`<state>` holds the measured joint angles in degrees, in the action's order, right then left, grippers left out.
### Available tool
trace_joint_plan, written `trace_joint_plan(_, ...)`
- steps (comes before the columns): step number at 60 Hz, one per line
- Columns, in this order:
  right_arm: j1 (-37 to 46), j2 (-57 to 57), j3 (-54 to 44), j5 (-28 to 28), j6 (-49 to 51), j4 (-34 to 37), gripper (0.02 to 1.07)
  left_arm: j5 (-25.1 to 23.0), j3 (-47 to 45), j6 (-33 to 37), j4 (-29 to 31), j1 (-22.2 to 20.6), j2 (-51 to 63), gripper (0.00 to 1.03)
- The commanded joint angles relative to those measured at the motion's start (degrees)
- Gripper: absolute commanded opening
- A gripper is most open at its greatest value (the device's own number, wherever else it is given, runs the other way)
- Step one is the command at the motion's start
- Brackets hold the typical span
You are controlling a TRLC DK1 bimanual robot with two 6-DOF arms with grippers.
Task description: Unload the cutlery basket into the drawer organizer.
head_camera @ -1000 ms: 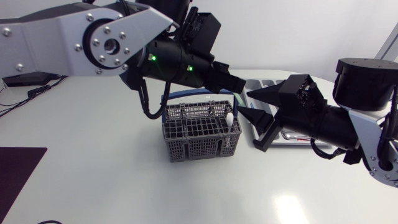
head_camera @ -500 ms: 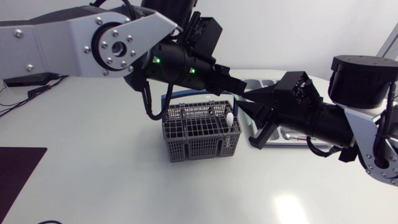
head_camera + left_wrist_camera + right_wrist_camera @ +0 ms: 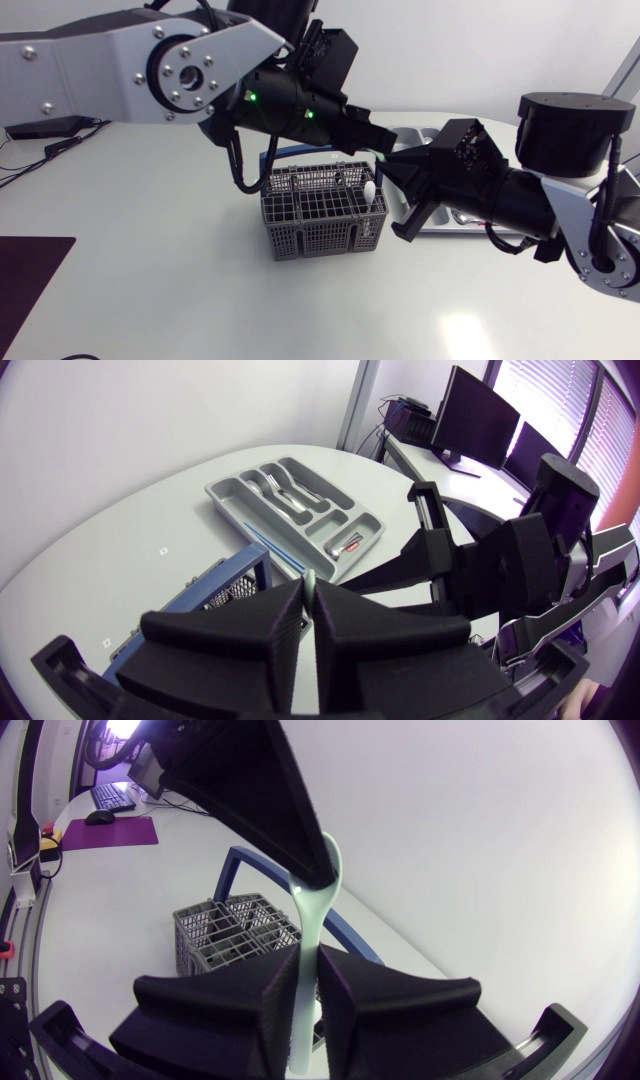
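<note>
White laminate table [image 3: 150,270], smooth and faintly glossy, carrying the whole work area. The left arm [image 3: 120,70], of silver-grey links with black joints, reaches over the cutlery basket [image 3: 320,215], while the right arm [image 3: 560,200] comes in low from the opposite side, so that the two tools meet above the basket's right side; this placement reads as a hand-over in mid-air. The basket is a grey plastic lattice box with a curved blue handle [image 3: 268,160], standing upright on the table. Just beyond it lies the drawer organizer [image 3: 290,505], a shallow grey moulded tray with long compartments, some already holding shiny metal cutlery. The left gripper [image 3: 311,592], with matte black wedge fingers, is pressed together on the upper end of a pale green utensil [image 3: 318,890]. The right gripper [image 3: 308,952] appears to pinch the same utensil lower on its stem, from two sides. The utensil is slim, smooth and probably plastic, with a rounded top suggesting a spoon; it hangs roughly upright above the basket, not yet over the organizer.
</note>
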<state>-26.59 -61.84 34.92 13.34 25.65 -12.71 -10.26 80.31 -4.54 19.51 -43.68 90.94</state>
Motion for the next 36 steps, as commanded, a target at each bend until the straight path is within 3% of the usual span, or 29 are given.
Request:
trace_joint_plan(1,-0.6,-0.6,1.7,-0.2,-1.1,-1.0,0.10,-0.5,1.1,-1.3,0.0,-0.4,0.9,0.11)
trace_joint_plan(12,-0.6,-0.5,1.4,-0.2,-1.1,-0.7,0.08,-0.5,0.7,-1.0,-0.1,-0.8,0.9,0.13)
trace_joint_plan(14,-0.6,-0.3,1.2,-0.2,-1.1,-0.6,0.07,-0.5,0.8,-1.1,-0.1,-0.7,0.7,0.19)
trace_joint_plan(21,-0.4,0.8,0.8,0.9,-1.0,0.7,0.07,-0.5,2.0,-1.2,-0.3,0.3,0.1,0.60)
trace_joint_plan(27,1.1,2.6,-0.1,3.0,0.5,2.2,0.08,-0.5,3.1,-1.1,-0.4,1.8,-0.6,0.83)
trace_joint_plan(33,5.9,4.4,-0.5,8.2,1.6,5.0,0.08,-0.5,4.0,-0.9,-0.6,3.6,-1.6,0.94)
trace_joint_plan(36,10.0,4.9,-0.4,12.3,2.7,7.0,0.08,-0.4,4.1,-0.3,-0.6,4.2,-2.4,0.95)
